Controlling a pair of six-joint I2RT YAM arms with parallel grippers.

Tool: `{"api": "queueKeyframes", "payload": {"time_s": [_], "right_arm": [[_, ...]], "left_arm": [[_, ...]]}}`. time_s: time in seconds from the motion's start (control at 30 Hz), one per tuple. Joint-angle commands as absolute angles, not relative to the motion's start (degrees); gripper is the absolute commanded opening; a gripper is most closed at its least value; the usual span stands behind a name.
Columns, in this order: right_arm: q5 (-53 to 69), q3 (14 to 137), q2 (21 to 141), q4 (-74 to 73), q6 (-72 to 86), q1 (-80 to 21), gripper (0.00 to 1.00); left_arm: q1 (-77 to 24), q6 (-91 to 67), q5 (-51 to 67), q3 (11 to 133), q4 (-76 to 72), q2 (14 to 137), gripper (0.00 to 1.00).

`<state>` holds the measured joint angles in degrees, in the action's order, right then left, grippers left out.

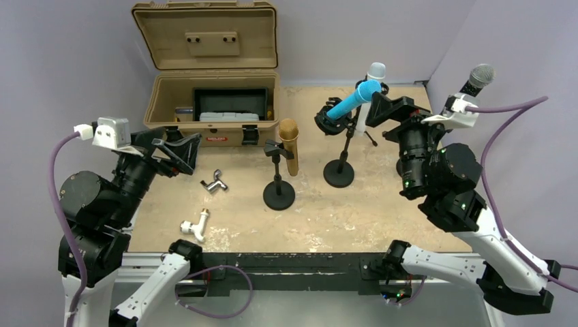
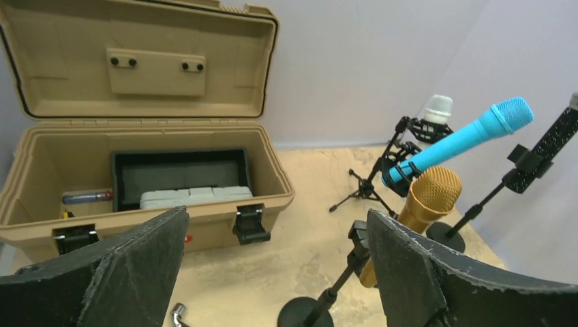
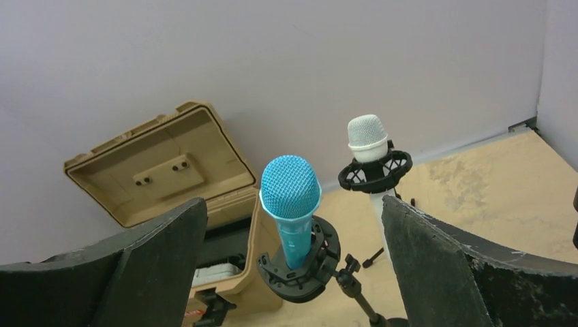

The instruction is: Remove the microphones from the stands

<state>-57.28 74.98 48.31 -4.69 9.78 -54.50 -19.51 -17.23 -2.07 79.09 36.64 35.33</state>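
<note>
A blue microphone [image 1: 354, 99] sits tilted in a black shock mount [image 1: 330, 122] on a round-base stand [image 1: 339, 173]. My right gripper [image 1: 388, 109] is open and empty, just right of the microphone's head. In the right wrist view the blue microphone [image 3: 292, 204] stands between the open fingers of the right gripper [image 3: 293, 201], without touching them. A gold microphone [image 1: 290, 143] stands by a second stand [image 1: 279, 194]. A white microphone [image 1: 373, 78] sits on a tripod behind. My left gripper [image 1: 178, 151] is open and empty at the left, near the case; it also shows in the left wrist view [image 2: 278, 212].
An open tan case [image 1: 211, 102] stands at the back left. A black microphone with a silver head [image 1: 477, 78] rises at the far right. A small metal part [image 1: 215, 182] and a white fitting [image 1: 195, 225] lie on the table at the front left.
</note>
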Motion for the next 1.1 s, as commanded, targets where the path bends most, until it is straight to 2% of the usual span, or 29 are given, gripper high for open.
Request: {"api": "queueKeyframes", "payload": {"time_s": [0.0,0.27,0.6,0.77,1.07], "right_arm": [[-55.9,74.1,47.7,-6.2,12.7,-54.7,0.99],[-44.5,71.5,48.7,-5.6,10.0,-54.7,0.99],[-11.6,69.2,55.9,7.9,0.4,-54.7,0.99],[-7.4,71.5,62.9,6.9,0.3,-54.7,0.99],[-6.1,66.3,61.9,7.5,0.4,-54.8,0.99]], "left_arm": [[-19.1,-19.3,2.3,78.0,36.3,35.6,1.00],[-19.1,-21.3,3.9,74.8,36.4,35.1,1.00],[-19.2,-26.1,8.0,68.7,37.0,32.6,1.00],[-19.2,-29.5,11.0,65.8,35.8,30.0,1.00],[-19.2,-31.9,17.4,61.7,33.6,29.3,1.00]]}}
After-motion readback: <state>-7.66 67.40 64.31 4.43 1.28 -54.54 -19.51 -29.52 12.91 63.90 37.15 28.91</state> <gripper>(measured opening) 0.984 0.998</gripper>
